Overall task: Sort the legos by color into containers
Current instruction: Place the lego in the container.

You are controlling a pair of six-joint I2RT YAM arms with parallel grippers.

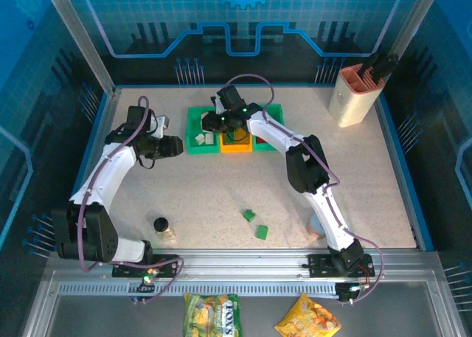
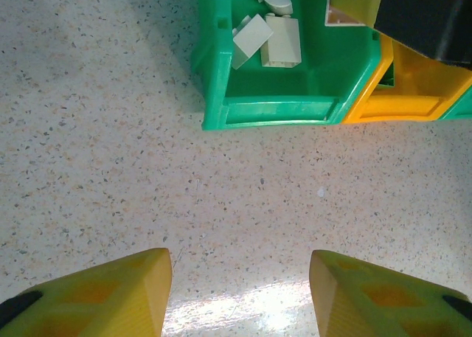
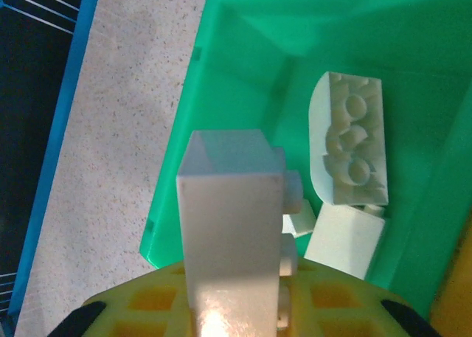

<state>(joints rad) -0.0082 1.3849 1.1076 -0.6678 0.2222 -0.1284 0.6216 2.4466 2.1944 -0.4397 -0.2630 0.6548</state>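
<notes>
Three containers stand side by side at the back: a green bin (image 1: 200, 139), an orange-yellow bin (image 1: 236, 144) and a second green bin (image 1: 271, 124). My right gripper (image 1: 221, 120) hangs over the left green bin (image 3: 221, 94), shut on a cream-white lego (image 3: 232, 226). Cream-white legos (image 3: 350, 141) lie inside that bin (image 2: 280, 112). Two loose green legos (image 1: 248, 215) (image 1: 261, 231) rest on the table near the front. My left gripper (image 1: 174, 147) sits just left of the bins, well above bare table, open with nothing between its fingers (image 2: 110, 293).
A black-capped little jar (image 1: 164, 228) stands at the front left. A tall beige holder (image 1: 354, 94) is at the back right corner. Two snack bags (image 1: 212, 315) (image 1: 308, 318) lie below the table's front rail. Blue walls edge the table.
</notes>
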